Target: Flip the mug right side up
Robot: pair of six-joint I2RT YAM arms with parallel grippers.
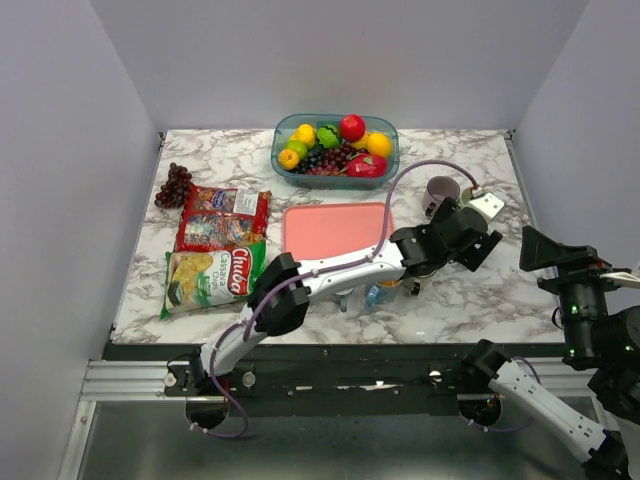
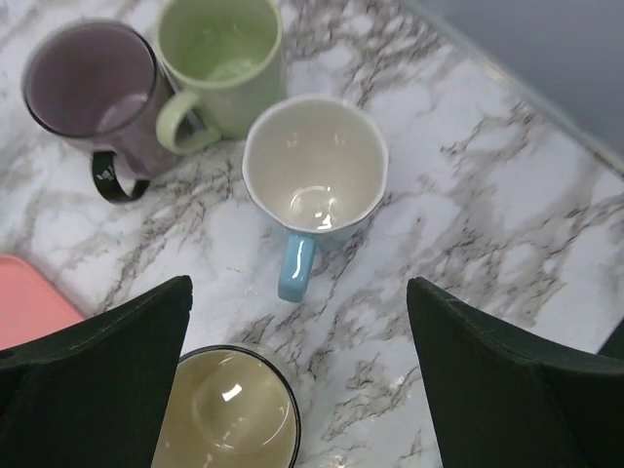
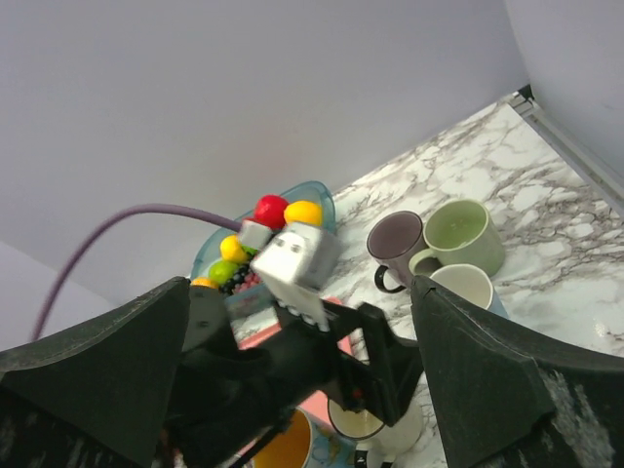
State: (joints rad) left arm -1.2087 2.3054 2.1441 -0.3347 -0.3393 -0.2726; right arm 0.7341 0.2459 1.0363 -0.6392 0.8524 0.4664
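Several mugs stand on the marble table, all mouth up in the left wrist view: a purple mug [image 2: 88, 83], a green mug [image 2: 219, 54], a white mug with a blue handle [image 2: 314, 171], and a black-rimmed cream mug [image 2: 229, 414] nearest the camera. My left gripper [image 2: 300, 312] hovers above them, open and empty, with the cream mug just inside its left finger. In the top view the left gripper [image 1: 470, 240] is beside the purple mug [image 1: 440, 190]. My right gripper [image 3: 300, 288] is open and empty, raised at the right [image 1: 540, 250], looking at the left wrist.
A pink cutting board [image 1: 335, 228] lies mid-table. A blue bowl of fruit [image 1: 385, 165] is at the back. Snack bags [image 1: 220, 250] and grapes [image 1: 175, 185] lie at the left. A yellow-lined mug [image 3: 288, 444] stands under the left arm.
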